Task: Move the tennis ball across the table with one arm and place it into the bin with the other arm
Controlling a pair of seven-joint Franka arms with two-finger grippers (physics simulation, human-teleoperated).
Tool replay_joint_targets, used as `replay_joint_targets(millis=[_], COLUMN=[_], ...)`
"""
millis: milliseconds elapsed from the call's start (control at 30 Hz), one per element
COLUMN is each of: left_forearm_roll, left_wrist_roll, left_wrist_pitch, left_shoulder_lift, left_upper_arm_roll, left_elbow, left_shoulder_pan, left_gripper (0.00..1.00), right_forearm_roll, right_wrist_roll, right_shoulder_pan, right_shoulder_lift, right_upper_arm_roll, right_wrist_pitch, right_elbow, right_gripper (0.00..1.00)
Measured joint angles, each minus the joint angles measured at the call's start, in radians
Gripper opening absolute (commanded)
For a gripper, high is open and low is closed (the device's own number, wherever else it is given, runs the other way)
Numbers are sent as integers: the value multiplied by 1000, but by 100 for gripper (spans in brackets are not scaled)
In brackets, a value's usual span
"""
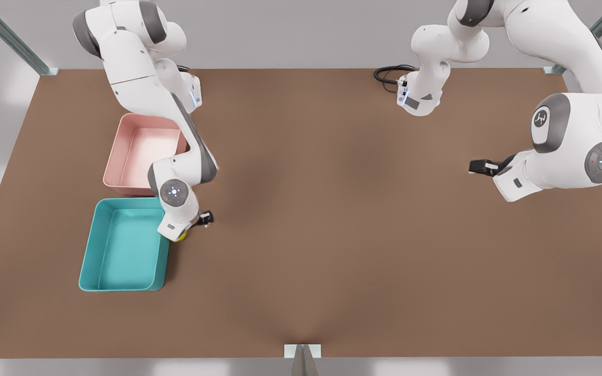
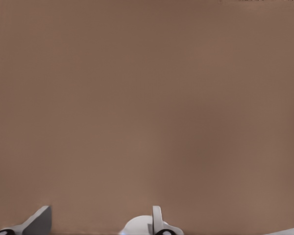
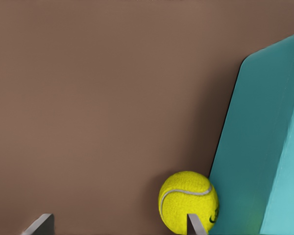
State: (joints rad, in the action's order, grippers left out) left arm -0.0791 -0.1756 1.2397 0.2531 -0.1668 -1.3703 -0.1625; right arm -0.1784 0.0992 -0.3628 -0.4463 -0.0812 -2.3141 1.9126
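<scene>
Tennis ball (image 3: 188,201) sits on your brown surface (image 1: 332,235), pressed right up against the outer wall of the teal bin (image 1: 103,245), on the side facing the front view's right. In the front view only a sliver of yellow (image 1: 181,237) peeks out beneath the wrist. Your right pincer (image 3: 120,225) hangs just above it with its fingers spread, one fingertip (image 3: 196,224) in front of the ball and nothing gripped. A pink tub (image 1: 123,151) stands just behind the bin. Your left pincer (image 2: 100,223) waits well apart over bare surface at the front view's right, and its fingers are spread too, holding nothing.
</scene>
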Motion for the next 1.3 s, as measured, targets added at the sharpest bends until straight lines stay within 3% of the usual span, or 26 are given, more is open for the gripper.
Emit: replay_joint_targets(millis=[367, 700, 1300], left_forearm_roll=[8, 7, 6], left_wrist_roll=[123, 188, 243], left_wrist_pitch=[-11, -14, -15], left_shoulder_lift=[1, 10, 12], left_upper_arm_roll=[1, 1, 0], left_elbow=[0, 0, 0], left_shoulder_pan=[0, 0, -2], left_gripper=[100, 100, 100], right_forearm_roll=[-44, -46, -40], right_wrist_roll=[-589, -1138, -1616], right_shoulder_pan=[17, 67, 79], right_shoulder_lift=[-106, -65, -129], right_upper_arm_roll=[26, 20, -29], right_wrist_pitch=[-54, -70, -187], right_elbow=[-46, 76, 67], right_gripper=[100, 100, 100])
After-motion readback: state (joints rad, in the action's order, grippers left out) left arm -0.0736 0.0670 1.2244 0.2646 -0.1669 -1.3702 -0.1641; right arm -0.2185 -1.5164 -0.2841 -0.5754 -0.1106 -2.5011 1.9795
